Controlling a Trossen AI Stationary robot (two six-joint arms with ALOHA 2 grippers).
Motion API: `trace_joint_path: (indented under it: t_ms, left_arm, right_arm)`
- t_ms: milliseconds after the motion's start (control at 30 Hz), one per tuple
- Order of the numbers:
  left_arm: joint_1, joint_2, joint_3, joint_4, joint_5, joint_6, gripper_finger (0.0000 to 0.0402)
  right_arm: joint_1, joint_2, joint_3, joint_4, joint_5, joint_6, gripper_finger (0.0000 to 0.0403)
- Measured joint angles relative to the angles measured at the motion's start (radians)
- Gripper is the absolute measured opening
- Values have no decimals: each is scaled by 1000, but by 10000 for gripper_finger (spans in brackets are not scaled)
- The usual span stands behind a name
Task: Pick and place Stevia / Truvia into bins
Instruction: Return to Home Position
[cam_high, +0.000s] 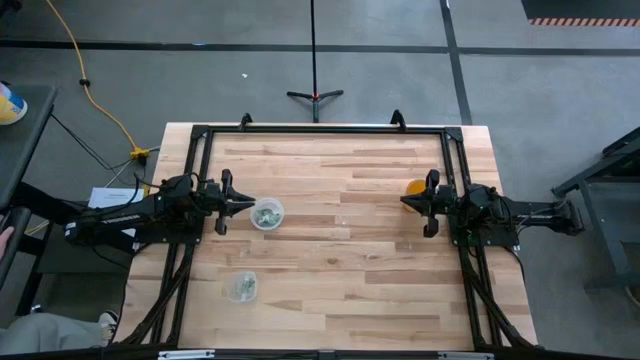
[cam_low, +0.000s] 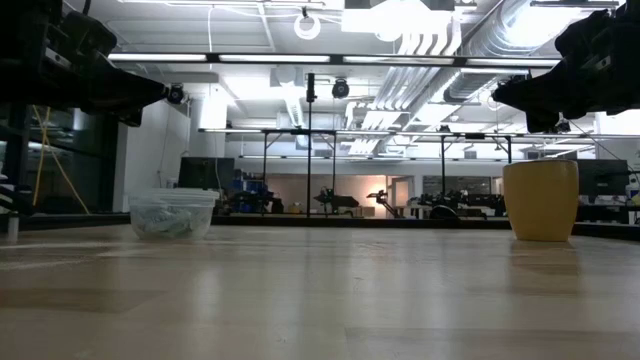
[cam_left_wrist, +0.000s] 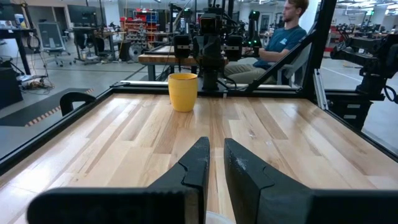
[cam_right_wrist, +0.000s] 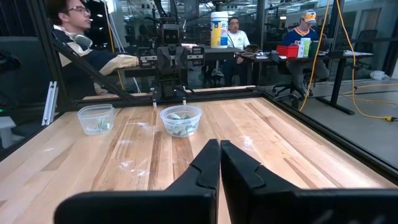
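Two clear cups stand on the wooden table, each with pale green-and-white packets inside. One cup (cam_high: 267, 214) (cam_low: 172, 213) (cam_right_wrist: 181, 121) is just right of my left gripper (cam_high: 248, 204) (cam_left_wrist: 216, 163). The other cup (cam_high: 243, 287) (cam_right_wrist: 96, 118) is nearer the table's near edge. My left gripper is partly open, empty and raised above the table; a whitish rim shows under its fingertips in the left wrist view. My right gripper (cam_high: 404, 203) (cam_right_wrist: 219, 155) is shut, empty and raised on the table's right side. No loose packet shows on the table.
A yellow cup (cam_high: 416, 187) (cam_low: 541, 200) (cam_left_wrist: 183, 91) stands upright just beyond my right gripper. A black frame (cam_high: 320, 130) runs along the table's far, left and right sides. People sit beyond the table's ends in both wrist views. Bare wood spans the table's middle.
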Motion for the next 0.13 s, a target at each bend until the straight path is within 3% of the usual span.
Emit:
trace_joint_path:
  t_ms: [133]
  left_arm:
    - [0, 0, 0, 0, 0, 0, 85]
  right_arm:
    - [0, 0, 0, 0, 0, 0, 7]
